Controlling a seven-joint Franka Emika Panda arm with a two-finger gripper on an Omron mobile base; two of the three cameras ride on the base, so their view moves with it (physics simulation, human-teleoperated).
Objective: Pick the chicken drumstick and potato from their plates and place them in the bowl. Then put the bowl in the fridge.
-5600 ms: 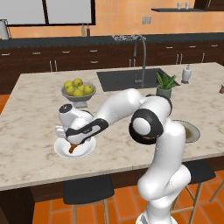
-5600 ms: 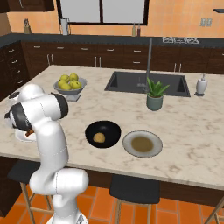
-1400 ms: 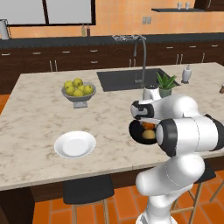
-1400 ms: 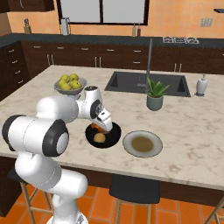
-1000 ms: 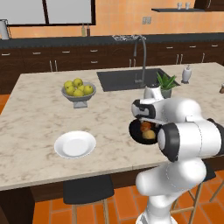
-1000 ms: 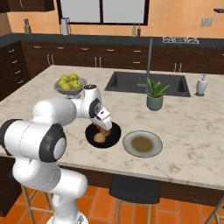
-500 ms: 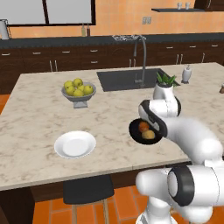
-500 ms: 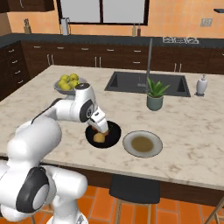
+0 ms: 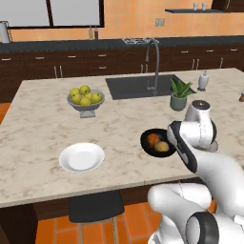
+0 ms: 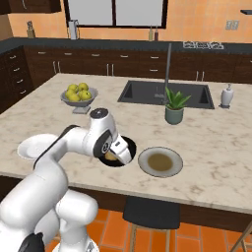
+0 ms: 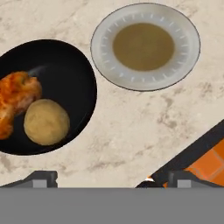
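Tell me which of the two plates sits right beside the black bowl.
The grey-beige plate with the brownish centre, next to the bowl; the white plate lies farther off.

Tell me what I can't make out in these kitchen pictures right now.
- Orange-brown chicken drumstick: cut off by the left edge of the hand view.
- Glossy black bowl: mostly behind the white arm in the right base view.
- Grey-beige plate: nearly all behind the arm in the left base view.
- Gripper: just the tips show, wide apart.
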